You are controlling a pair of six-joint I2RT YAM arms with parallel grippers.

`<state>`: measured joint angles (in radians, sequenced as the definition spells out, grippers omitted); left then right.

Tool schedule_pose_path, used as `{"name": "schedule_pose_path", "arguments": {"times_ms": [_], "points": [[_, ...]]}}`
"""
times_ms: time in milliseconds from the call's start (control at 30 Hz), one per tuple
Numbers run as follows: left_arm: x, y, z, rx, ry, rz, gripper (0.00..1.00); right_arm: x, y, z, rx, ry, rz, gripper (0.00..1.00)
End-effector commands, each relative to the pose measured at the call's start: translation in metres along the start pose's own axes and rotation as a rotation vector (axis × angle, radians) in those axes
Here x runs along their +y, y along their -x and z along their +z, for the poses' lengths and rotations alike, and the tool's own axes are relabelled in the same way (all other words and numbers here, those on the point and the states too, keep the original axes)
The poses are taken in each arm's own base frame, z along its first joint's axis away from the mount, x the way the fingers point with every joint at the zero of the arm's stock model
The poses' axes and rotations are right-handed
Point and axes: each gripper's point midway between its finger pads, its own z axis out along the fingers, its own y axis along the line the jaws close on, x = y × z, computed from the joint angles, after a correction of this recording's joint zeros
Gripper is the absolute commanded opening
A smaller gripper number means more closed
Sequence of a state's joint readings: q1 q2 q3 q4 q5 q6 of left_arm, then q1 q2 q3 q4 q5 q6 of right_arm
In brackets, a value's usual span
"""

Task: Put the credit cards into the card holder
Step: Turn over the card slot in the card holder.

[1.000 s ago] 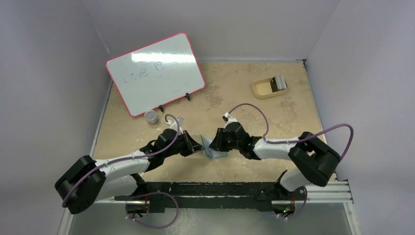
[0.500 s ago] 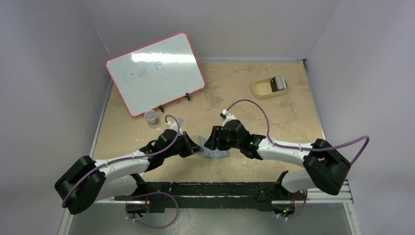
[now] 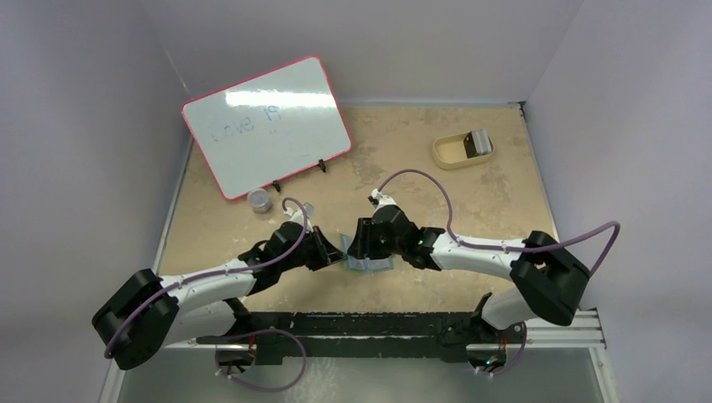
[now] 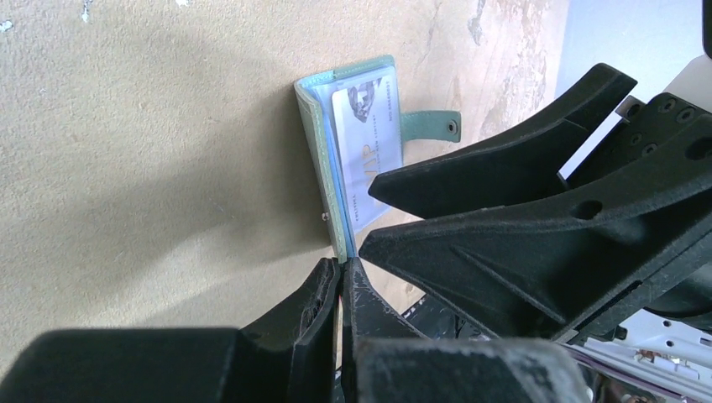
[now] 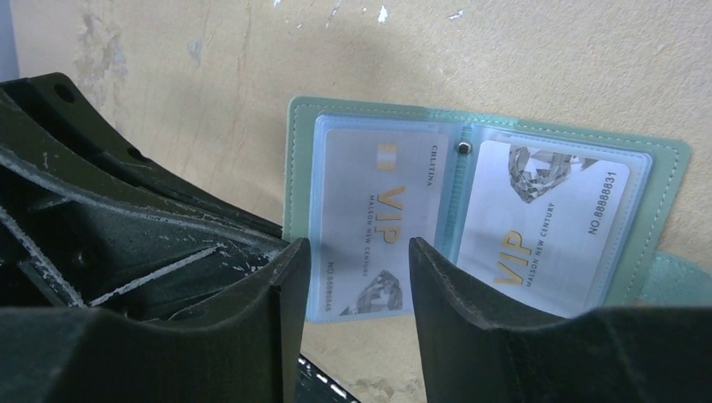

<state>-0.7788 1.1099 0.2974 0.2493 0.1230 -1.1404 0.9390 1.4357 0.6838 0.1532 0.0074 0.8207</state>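
R gripper (image 5: 358, 252) spread over card holder (image 5: 665, 172); L gripper (image 4: 340, 281) pressed together at its corner. Both credit cards (image 5: 537, 227) look thin, stiff, slick: take by short edge. Holder's prob floppy.

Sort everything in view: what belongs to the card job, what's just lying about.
Job: card holder, open; two VIP cards in its pockets.
Lying about: whiteboard, small jar, tan tray holding something grey.

Mint-green card holder (image 5: 298, 176), silver gold-lettered credit cards (image 5: 374, 210)
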Motion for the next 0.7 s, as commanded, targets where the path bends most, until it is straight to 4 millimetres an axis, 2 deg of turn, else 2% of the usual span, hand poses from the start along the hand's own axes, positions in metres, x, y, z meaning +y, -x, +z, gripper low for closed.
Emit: {"name": "schedule_pose_path", "arguments": {"times_ms": [0, 267, 400, 667], "points": [[-0.026, 0.016, -0.002, -0.051, -0.078, 0.024, 0.00, 0.001, 0.013, -0.001, -0.038, -0.053, -0.023, 0.47], [-0.028, 0.017, -0.004, -0.054, -0.085, 0.022, 0.00, -0.004, 0.013, -0.001, -0.032, -0.090, -0.032, 0.44], [-0.030, 0.017, -0.005, -0.055, -0.088, 0.022, 0.00, 0.005, 0.015, -0.005, -0.035, -0.054, -0.034, 0.46], [-0.033, 0.018, -0.006, -0.057, -0.097, 0.019, 0.00, 0.021, 0.008, -0.014, -0.008, 0.037, -0.038, 0.51]]}}
